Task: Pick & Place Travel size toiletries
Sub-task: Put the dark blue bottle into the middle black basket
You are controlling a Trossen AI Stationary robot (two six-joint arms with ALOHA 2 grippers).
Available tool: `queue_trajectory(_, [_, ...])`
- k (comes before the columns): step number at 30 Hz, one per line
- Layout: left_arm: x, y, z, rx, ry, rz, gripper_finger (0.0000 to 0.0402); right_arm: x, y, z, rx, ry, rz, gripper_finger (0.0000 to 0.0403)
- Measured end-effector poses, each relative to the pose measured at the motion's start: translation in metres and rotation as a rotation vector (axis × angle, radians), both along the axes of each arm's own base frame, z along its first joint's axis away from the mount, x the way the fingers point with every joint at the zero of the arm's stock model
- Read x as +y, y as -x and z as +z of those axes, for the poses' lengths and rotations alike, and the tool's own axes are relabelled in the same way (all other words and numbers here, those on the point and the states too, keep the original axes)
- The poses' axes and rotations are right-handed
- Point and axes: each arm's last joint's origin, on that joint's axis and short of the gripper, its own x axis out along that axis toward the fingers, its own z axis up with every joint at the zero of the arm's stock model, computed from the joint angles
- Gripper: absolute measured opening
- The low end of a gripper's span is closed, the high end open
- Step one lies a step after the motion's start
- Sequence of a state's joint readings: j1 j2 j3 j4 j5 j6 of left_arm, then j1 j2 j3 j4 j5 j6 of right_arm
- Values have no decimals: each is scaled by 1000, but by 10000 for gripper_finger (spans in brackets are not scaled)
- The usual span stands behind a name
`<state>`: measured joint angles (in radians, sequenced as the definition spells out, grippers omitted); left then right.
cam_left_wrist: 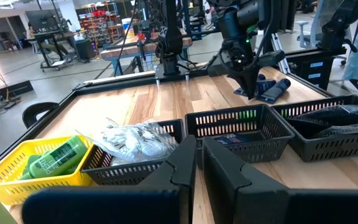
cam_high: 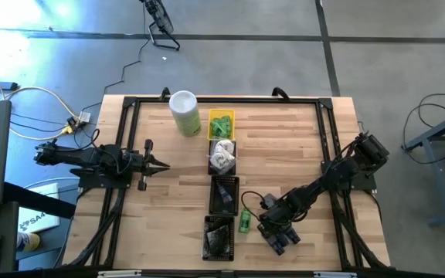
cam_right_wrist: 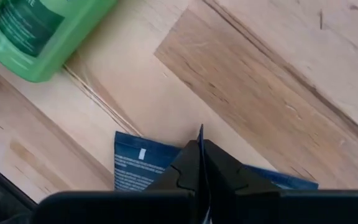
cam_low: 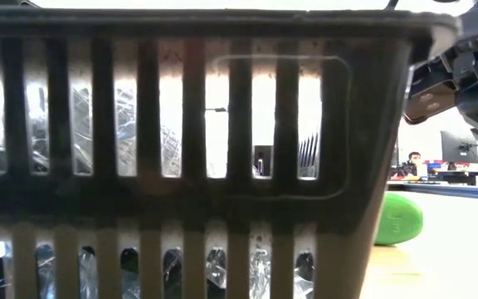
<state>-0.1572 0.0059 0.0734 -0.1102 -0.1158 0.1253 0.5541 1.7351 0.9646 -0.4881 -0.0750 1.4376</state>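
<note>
Bright glare washes the floor beyond the table's (cam_high: 284, 154) far left corner in the high view, while the wood itself is evenly lit. In the low view, the black basket (cam_low: 181, 166) fills the frame backlit (nearly a silhouette). The green bottle (cam_right_wrist: 36, 31) beside the right gripper's (cam_right_wrist: 201, 163) fingertips shows blurred.

Green bottle (cam_low: 398, 219) half behind black basket (cam_low: 197, 124); blue packet (cam_right_wrist: 143, 167) partly hidden
</note>
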Motion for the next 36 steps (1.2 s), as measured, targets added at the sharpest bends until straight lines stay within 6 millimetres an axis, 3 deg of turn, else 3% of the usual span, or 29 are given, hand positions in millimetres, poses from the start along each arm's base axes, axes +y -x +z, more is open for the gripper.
queue_trajectory(14, [0, 0, 0, 0, 0, 0, 24, -7, 2, 3, -46, 149, -43, 4])
queue_trajectory(26, [0, 0, 0, 0, 0, 0, 24, -23, 9, 45, -279, 337, -134, 3])
queue_trajectory(36, [0, 0, 0, 0, 0, 0, 24, -44, -4, 55, -391, 474, -162, 3])
